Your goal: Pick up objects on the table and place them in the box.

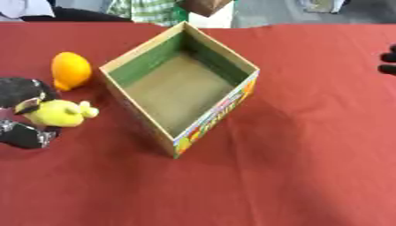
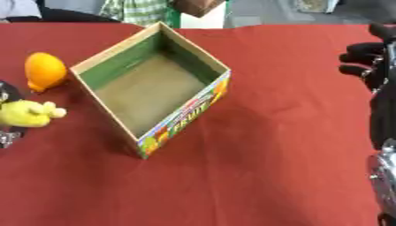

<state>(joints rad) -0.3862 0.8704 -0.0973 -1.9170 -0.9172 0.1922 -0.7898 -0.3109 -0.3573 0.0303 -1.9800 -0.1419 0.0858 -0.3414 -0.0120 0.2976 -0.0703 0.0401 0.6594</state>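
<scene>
A soft, fuzzy yellow toy [image 1: 58, 113] is sitting in the left hand [image 1: 23, 112] — black fingers curling round it — just left of the open cardboard box [image 1: 179, 84]. A smooth orange fruit [image 1: 70, 69] is lying nearby on the red cloth [image 1: 309, 154]. The right hand [image 2: 367, 57] is hovering at the right edge, fingers bent, holding nothing.

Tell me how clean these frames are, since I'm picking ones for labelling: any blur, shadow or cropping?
Left eye view: soft overall; the box casts a faint shadow to its lower right; the left hand, holding a yellow toy, is cropped. Right eye view: equally soft, box lettering still legible; the right hand is cut by the edge.
</scene>
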